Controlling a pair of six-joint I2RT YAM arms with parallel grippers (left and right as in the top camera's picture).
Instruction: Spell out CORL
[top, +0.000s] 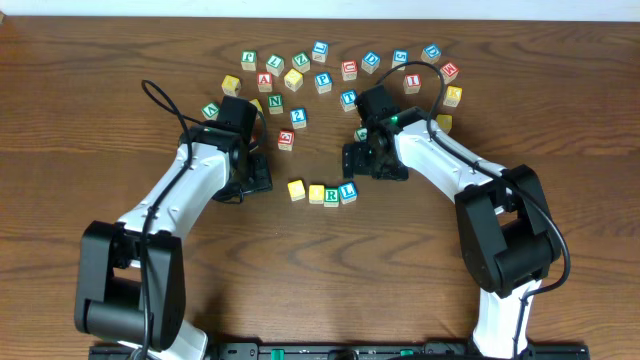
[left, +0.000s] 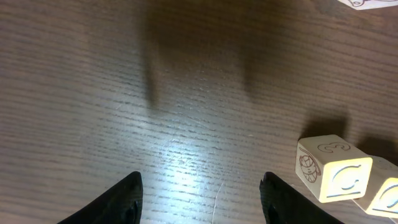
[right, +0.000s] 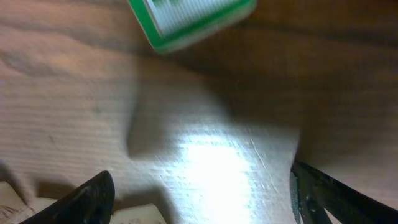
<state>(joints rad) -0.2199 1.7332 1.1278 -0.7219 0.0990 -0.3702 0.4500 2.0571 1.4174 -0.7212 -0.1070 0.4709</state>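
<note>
The row of CORL cubes lies mid-table: a yellow-topped cube (top: 296, 189), a second yellow-topped cube (top: 316, 192), the green-framed R (top: 331, 195) and the blue-framed L (top: 348, 191). My left gripper (top: 255, 180) hovers just left of the row. In the left wrist view it (left: 200, 193) is open over bare wood, with a pale cube showing a C on its side (left: 336, 168) to its right. My right gripper (top: 362, 160) sits just behind the row's right end. In its wrist view it (right: 202, 193) is open and empty, with a pale cube corner (right: 140, 214) by its left finger.
Many spare letter cubes are scattered in an arc at the back (top: 320, 50), among them the red-framed A (top: 264, 80) and green-framed N (top: 275, 103). A red-framed cube (top: 286, 139) stands alone. A green-framed cube (right: 186, 18) lies ahead of the right gripper.
</note>
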